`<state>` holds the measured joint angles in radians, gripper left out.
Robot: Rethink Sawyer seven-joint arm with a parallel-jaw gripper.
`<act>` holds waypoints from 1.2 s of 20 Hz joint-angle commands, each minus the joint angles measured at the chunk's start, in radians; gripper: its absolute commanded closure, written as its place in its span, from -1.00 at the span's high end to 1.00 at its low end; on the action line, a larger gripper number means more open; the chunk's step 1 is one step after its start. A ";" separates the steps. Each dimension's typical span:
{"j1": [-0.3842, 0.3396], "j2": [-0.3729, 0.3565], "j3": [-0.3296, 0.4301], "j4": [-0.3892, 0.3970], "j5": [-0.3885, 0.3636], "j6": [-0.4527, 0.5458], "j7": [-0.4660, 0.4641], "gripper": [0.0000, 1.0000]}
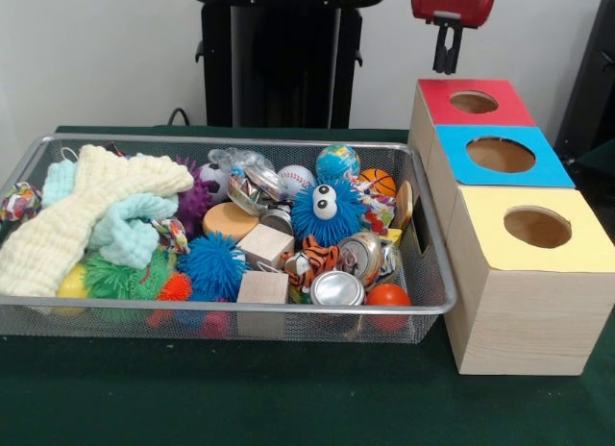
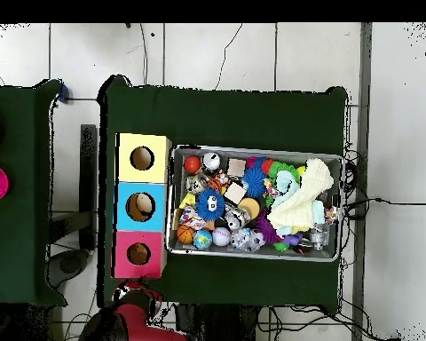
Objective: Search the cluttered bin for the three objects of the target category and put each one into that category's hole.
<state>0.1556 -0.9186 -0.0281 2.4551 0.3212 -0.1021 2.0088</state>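
The wire mesh bin (image 1: 240,309) lies on the green table, full of toys; it also shows in the overhead view (image 2: 252,149). An orange soft toy with black tiger stripes (image 1: 312,259) lies near the bin's front edge, between a wooden cube and a can. I see no tan-orange or pale yellow animal toy; they are hidden or lost in the clutter. The red-topped box with its round hole (image 1: 474,102) (image 2: 138,254) stands farthest back, right of the bin. My gripper (image 1: 447,54) hangs empty above that box's far edge, well clear of the bin.
Blue-topped (image 1: 501,155) and yellow-topped (image 1: 537,227) boxes stand in line in front of the red one. The bin holds a fuzzy blue ball with googly eyes (image 1: 325,210), wooden cubes (image 1: 266,244), cans (image 1: 336,287), spiky balls and a pale knitted cloth (image 1: 67,220).
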 commanded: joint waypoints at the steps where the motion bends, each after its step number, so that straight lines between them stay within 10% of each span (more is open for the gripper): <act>1: -0.080 -0.015 0.009 -0.201 -0.010 0.187 0.060 -1.00; 24: -0.165 0.002 0.017 -0.343 -0.139 0.371 0.021 -1.00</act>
<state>0.0219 -0.9379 -0.0268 2.2529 0.2288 0.1151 2.0088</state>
